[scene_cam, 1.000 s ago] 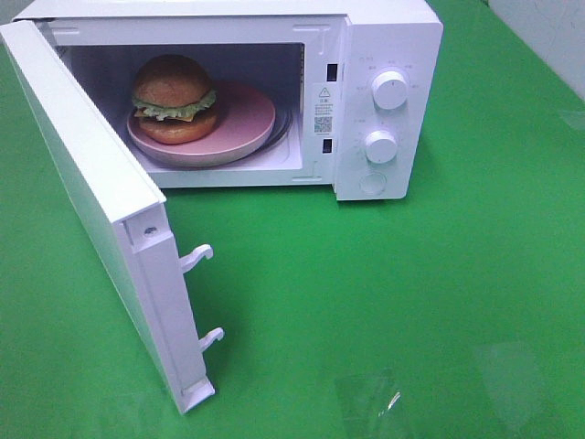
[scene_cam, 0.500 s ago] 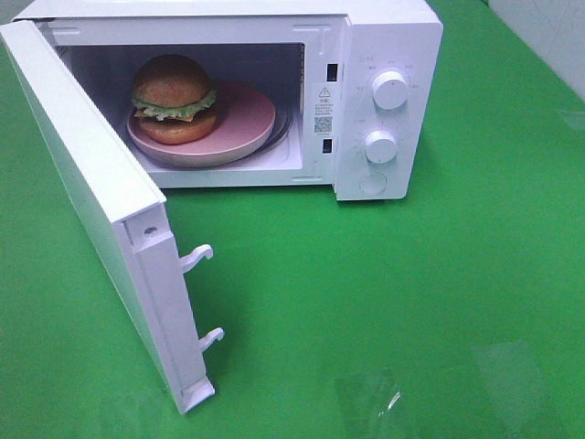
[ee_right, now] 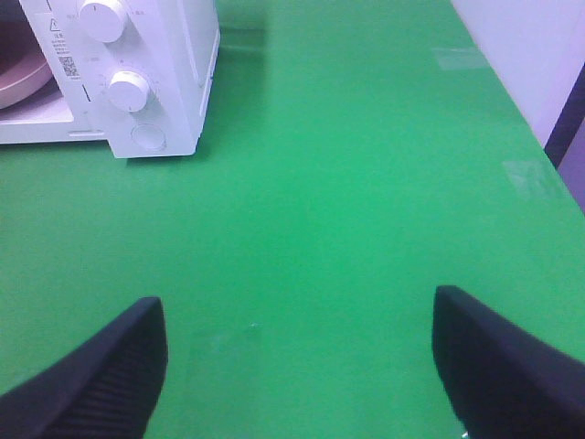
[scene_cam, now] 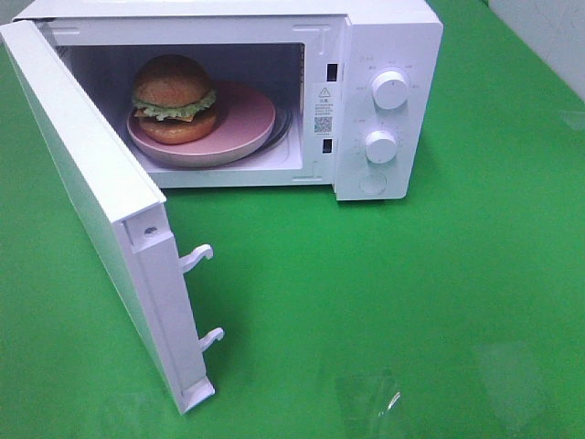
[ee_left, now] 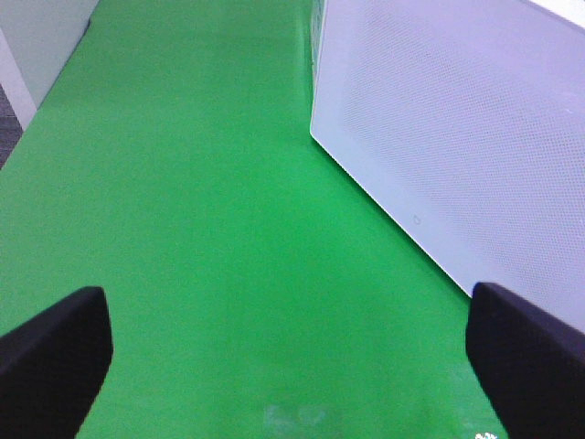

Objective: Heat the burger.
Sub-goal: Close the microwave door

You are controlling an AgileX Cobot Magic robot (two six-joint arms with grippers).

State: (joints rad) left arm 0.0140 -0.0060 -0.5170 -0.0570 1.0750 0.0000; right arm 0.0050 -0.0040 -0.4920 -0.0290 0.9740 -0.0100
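Well, we see the burger (scene_cam: 174,101): glossy brown bun, frilly lettuce, cheese; left gripper (ee_left: 291,343) and right gripper (ee_right: 297,352) gape empty.

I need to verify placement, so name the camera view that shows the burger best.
Exterior high: the burger shows whole, on the pink plate inside the open microwave. The left wrist view shows the door, no burger. The right wrist view catches the plate's edge, not the burger.
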